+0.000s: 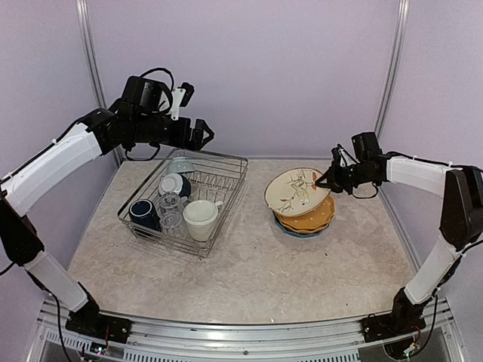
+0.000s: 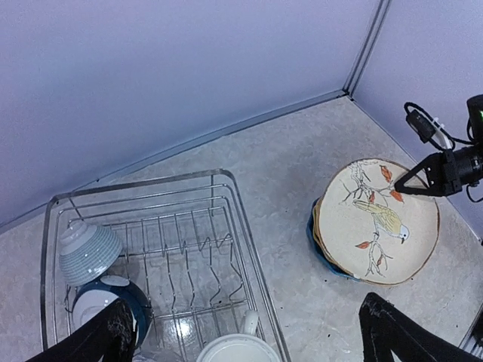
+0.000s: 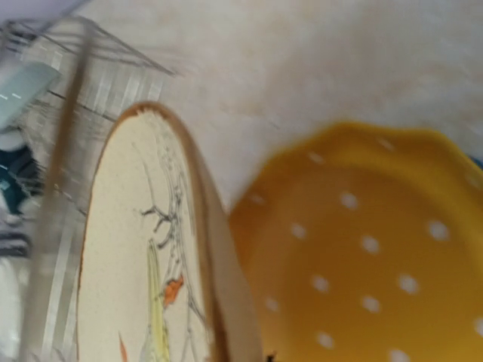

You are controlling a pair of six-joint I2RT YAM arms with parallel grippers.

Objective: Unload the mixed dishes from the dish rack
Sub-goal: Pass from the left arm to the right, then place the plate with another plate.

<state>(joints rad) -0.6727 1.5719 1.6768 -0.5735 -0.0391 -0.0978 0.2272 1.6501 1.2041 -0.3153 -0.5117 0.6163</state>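
Observation:
The dish rack (image 1: 230, 197) holds a teal bowl (image 1: 179, 164), a dark white-lined bowl (image 1: 173, 183), a navy mug (image 1: 143, 213), clear glasses (image 1: 170, 210) and a large cream mug (image 1: 200, 219). My left gripper (image 1: 202, 134) hangs open high over the rack's far side, holding nothing. To the right, a yellow dotted plate (image 1: 314, 216) lies on a blue plate (image 1: 290, 229). My right gripper (image 1: 326, 181) is shut on the right rim of the cream floral plate (image 1: 294, 190), which tilts above that stack. The left wrist view shows the rack (image 2: 248, 248) and the floral plate (image 2: 381, 219).
Purple walls close in the back and both sides, with metal posts in the corners. The plate stack sits about a hand's width right of the rack. The marbled tabletop (image 1: 249, 279) stretches toward the arm bases.

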